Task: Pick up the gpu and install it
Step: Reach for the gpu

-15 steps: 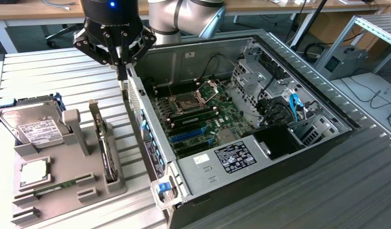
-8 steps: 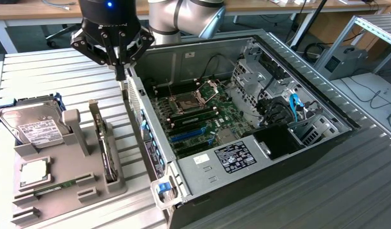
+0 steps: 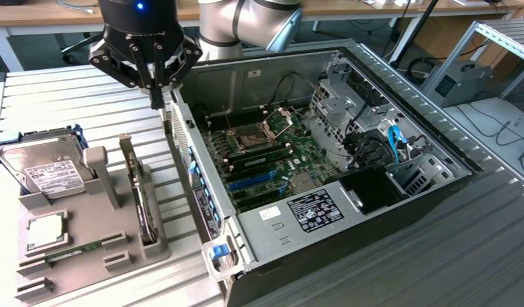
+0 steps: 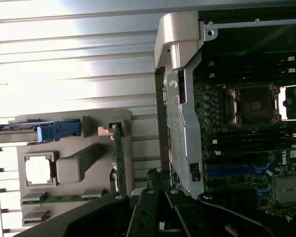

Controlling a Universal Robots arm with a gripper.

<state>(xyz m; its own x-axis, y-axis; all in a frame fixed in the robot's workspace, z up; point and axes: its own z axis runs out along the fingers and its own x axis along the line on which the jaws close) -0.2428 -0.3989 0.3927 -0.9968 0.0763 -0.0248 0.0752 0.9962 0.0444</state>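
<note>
Hovering over the ribbed metal bench [image 3: 66, 102], the black multi-fingered tool [image 3: 157, 96] is clenched with its fingertips pressed together, and it holds nothing. It hangs just beside the rear corner of the open silver and black computer case [image 3: 271, 240], in the gap between the case and the grey moulded parts holder [image 3: 83, 217].

The gpu [image 3: 141, 192], a slim green card with a dark face, stands on its long edge in a slot of that holder, its faces upright. Its long axis runs roughly parallel to the nearby case wall, from the far part of the exterior view toward the near part. A pale metal strip, apparently its end bracket, is at the far end, the end nearer the tool. Tool and card are apart, not touching. In the wrist view the card [image 4: 119, 163] appears as a thin green edge.

A silver boxy hard drive with a white label [image 3: 42, 169] sits in the holder on the exterior view's left. The green motherboard [image 3: 262, 160] lies exposed inside the case.
</note>
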